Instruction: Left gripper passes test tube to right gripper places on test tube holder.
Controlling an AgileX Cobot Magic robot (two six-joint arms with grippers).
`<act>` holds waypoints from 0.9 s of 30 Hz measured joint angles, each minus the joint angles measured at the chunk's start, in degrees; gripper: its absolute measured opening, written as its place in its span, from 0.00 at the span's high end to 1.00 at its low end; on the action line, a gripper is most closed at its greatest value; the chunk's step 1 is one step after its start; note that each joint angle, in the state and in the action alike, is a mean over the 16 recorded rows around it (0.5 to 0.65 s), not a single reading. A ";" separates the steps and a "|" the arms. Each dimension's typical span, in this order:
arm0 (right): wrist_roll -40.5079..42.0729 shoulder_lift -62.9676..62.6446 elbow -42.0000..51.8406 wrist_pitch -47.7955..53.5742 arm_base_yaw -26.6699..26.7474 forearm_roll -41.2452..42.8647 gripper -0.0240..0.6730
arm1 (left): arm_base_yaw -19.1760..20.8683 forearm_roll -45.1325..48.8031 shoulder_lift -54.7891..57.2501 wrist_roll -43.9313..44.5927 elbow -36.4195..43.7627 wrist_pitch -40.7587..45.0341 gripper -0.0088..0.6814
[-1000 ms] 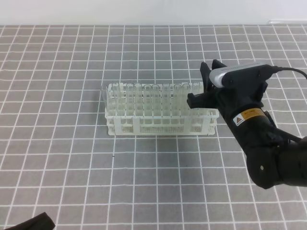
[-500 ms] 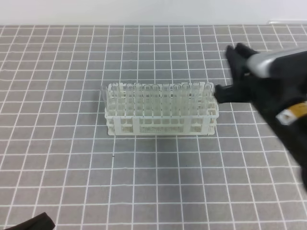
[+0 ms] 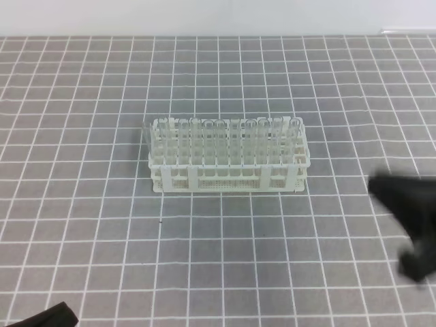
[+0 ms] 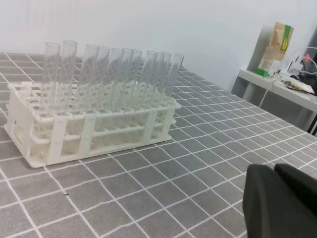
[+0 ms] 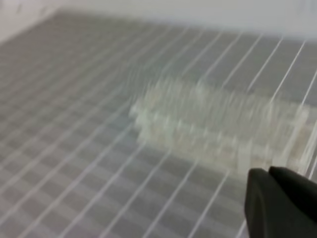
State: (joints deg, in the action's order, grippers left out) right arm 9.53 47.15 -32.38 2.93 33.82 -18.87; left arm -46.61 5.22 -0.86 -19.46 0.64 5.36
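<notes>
- The rack (image 3: 228,178) is my landmark: a white lattice sitting on the grey grid mat (image 3: 102,238), its long side running left to right in the high view.
- The tubes (image 3: 225,136) stand in the rack's near row, each upright with its long axis vertical, open mouth up and rounded end down in the lattice.
- From my left wrist view the same tubes (image 4: 111,74) line up along the near side of the rack (image 4: 89,129), tilting very slightly, their tops well above the lattice.
- I cannot pick out which of them is the tube of the task; they all look alike, and none lies loose on the mat near the rack.
- My right gripper (image 3: 407,218) is a blurred black shape at the right edge of the high view, well apart from the rack, nearer the camera and to its right.
- Its fingers (image 5: 280,201) show in the right wrist view pressed together with nothing between them; the rack (image 5: 223,126) there is a pale blur beyond them.
- My left gripper (image 4: 280,198) shows in the left wrist view's lower right corner, its fingers pressed together and pinching nothing, well apart from the rack's near right corner.
- A dark shape at the bottom left edge of the high view belongs to my left arm (image 3: 44,317), far from the rack.
</notes>
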 joint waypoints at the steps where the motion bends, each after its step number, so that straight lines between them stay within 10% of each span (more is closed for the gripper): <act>1: -0.01 -1.39 0.06 3.34 0.00 -0.02 0.98 | -0.01 0.00 0.04 0.00 -0.05 0.05 0.99; 14: -0.04 -10.51 2.63 19.23 -2.90 -0.11 0.98 | -0.05 0.00 0.22 -0.01 -0.09 0.12 0.99; 27: 2.28 -34.55 19.31 15.98 -21.89 -0.66 0.98 | -0.07 0.00 0.36 -0.02 -0.28 0.32 0.99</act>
State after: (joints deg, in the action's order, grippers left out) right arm 11.81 12.61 -13.07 18.91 11.93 -19.52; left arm -46.68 5.22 -0.50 -19.48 0.35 5.67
